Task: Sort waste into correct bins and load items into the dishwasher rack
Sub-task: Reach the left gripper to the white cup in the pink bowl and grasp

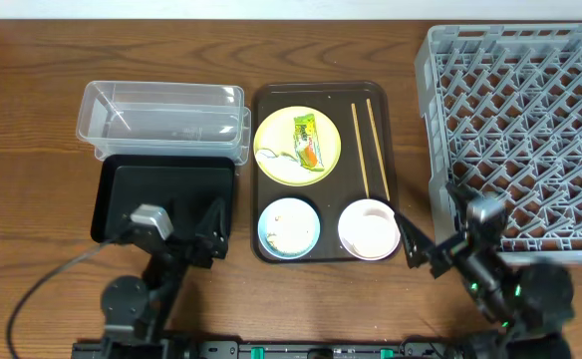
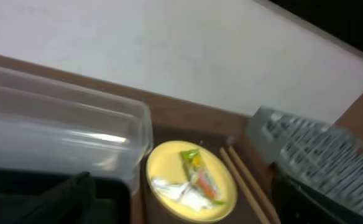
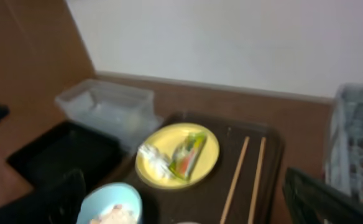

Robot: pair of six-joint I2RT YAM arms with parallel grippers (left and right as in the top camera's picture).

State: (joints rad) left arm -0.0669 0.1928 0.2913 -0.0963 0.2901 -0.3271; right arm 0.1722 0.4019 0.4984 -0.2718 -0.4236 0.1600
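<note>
A yellow plate (image 1: pixel 297 146) on the brown serving tray (image 1: pixel 321 249) carries the green-and-orange wrapper (image 1: pixel 308 140) and white scraps (image 1: pixel 271 157). Two chopsticks (image 1: pixel 369 150) lie to its right. In front stand a light blue bowl (image 1: pixel 289 227) holding food scraps and a white bowl (image 1: pixel 369 229). The clear tub (image 1: pixel 161 115) and black tray (image 1: pixel 146 189) sit left of it, and the grey rack (image 1: pixel 525 120) sits on the right. My left gripper (image 1: pixel 176 221) (image 2: pixel 188 211) hangs open over the black tray's near edge. My right gripper (image 1: pixel 433 221) (image 3: pixel 191 211) stands open between white bowl and rack. Both are empty.
The rack's near left corner (image 1: pixel 440 199) is close to my right gripper. A dark cable (image 1: pixel 52 279) loops through the air by the left arm. A pale wall (image 3: pixel 231 43) rises behind the table.
</note>
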